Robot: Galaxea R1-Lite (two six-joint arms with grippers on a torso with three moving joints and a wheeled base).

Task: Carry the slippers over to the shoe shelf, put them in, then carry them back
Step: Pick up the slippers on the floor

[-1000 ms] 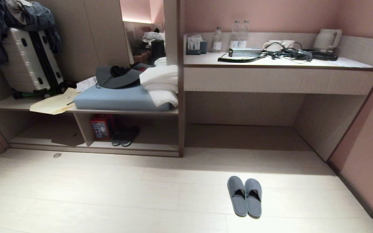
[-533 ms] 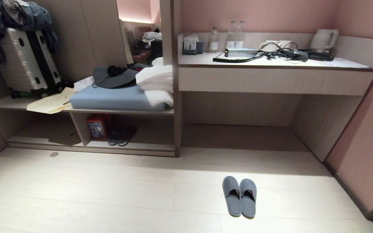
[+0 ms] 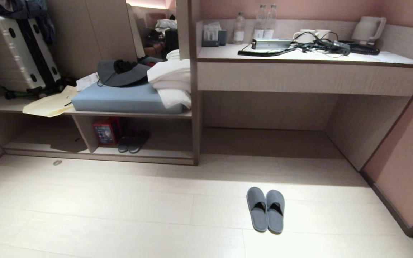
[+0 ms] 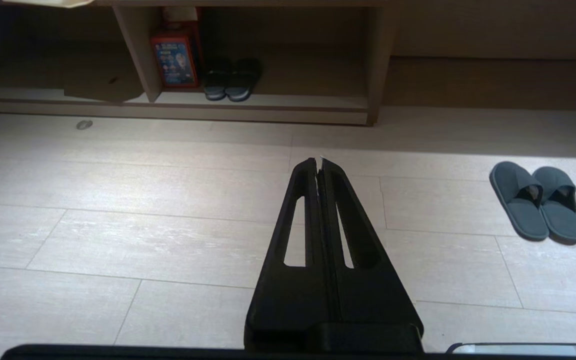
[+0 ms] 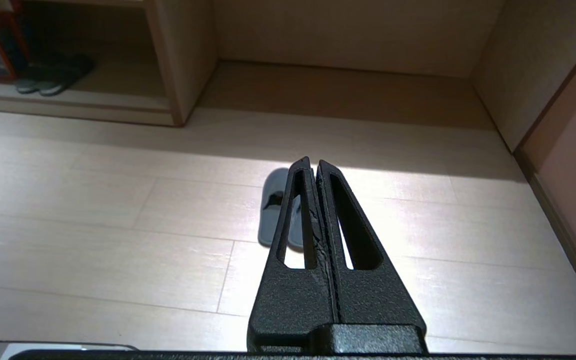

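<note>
The grey-blue slippers lie side by side on the pale floor, right of centre in the head view, toes pointing at the desk recess. They also show in the left wrist view as the slippers and partly behind the fingers in the right wrist view as the slippers. The shoe shelf is the low cubby at the left. My left gripper and right gripper hang shut and empty above the floor, well short of the slippers. Neither arm shows in the head view.
A darker pair of slippers and a red box sit in the cubby. Above it lie a blue cushion, white towels and a suitcase. The desk carries bottles, cables and a kettle. A wall closes the right.
The whole scene has slid upward and a little left in the head view as the camera moved. The slippers lie where they were on the floor.
</note>
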